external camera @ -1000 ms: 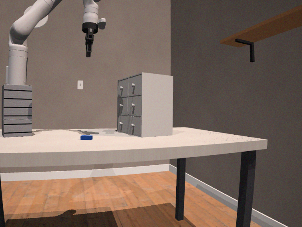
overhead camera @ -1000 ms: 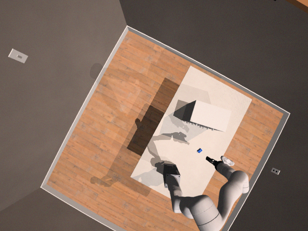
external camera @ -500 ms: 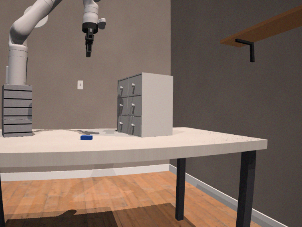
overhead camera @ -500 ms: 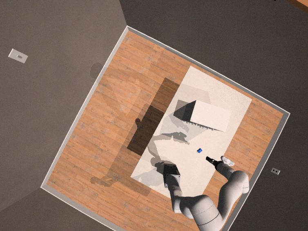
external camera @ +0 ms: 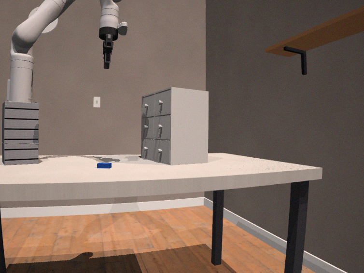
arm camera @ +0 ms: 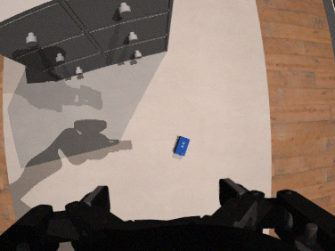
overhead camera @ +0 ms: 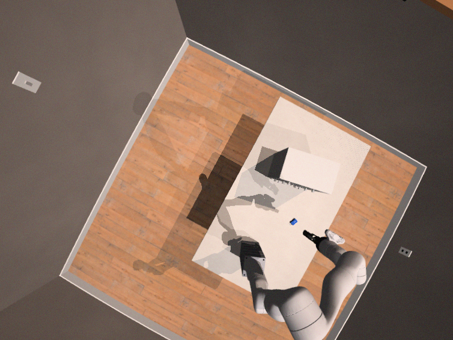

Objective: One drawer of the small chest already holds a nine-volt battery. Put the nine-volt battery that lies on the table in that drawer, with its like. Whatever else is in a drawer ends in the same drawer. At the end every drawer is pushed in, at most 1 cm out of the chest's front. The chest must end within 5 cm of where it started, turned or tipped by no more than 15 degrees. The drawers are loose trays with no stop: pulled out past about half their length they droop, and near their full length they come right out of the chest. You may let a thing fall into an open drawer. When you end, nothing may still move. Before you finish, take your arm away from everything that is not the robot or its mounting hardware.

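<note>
The claw (external camera: 106,65) hangs high above the tabletop (external camera: 182,173), pointing straight down, its fingers spread wide with nothing between them. In the wrist view the two fingertips frame the lower edge of the picture and the blue battery (arm camera: 182,145) lies on the tabletop between and ahead of them, well below the claw. From the exterior view the battery (external camera: 104,165) lies flat on its broad side, roughly under the claw and well apart from the chest (external camera: 188,126), which stands upright farther along the tabletop. The chest's grey front carries six drawers (external camera: 161,102) in two columns of three, each with a small pale knob (arm camera: 124,8); all six fronts sit flush, none pulled out. From the top view the battery (overhead camera: 293,221) lies just beside the claw (overhead camera: 307,233), between the chest (overhead camera: 310,171) and the arm's end, nearer the tabletop's edge on the arm's side. The arm (external camera: 20,58) rises from a ribbed grey pedestal (external camera: 20,152) at one end of the tabletop, bends over and drops its wrist down toward the battery. The claw's shadow falls on the tabletop between the battery and the chest front.
</note>
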Robot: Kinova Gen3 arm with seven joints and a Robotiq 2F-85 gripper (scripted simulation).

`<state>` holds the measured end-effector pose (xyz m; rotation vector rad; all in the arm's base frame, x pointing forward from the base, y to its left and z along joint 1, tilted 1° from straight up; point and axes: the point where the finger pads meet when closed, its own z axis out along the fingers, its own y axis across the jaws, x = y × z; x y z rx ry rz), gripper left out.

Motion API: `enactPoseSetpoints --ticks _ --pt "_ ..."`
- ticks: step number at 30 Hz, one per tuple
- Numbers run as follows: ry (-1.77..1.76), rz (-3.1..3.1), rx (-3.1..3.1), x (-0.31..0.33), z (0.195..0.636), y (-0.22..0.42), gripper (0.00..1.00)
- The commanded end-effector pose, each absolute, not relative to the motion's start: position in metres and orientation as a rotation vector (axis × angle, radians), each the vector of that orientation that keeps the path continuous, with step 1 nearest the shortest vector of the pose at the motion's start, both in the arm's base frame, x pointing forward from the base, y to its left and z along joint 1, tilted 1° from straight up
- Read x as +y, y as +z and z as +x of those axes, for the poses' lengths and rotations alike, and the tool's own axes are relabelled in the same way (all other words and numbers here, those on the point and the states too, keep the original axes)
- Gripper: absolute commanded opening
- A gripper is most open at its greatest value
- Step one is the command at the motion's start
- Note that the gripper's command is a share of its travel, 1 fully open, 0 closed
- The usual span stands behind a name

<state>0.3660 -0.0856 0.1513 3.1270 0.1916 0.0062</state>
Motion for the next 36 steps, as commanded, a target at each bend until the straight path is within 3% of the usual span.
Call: enactPoseSetpoints --ticks 1,36 --pt "0.007 3.127 0.184 -0.086 0.366 0.151 1.0" --pt "0.009 3.118 -0.308 -0.085 0.37 0.135 1.0"
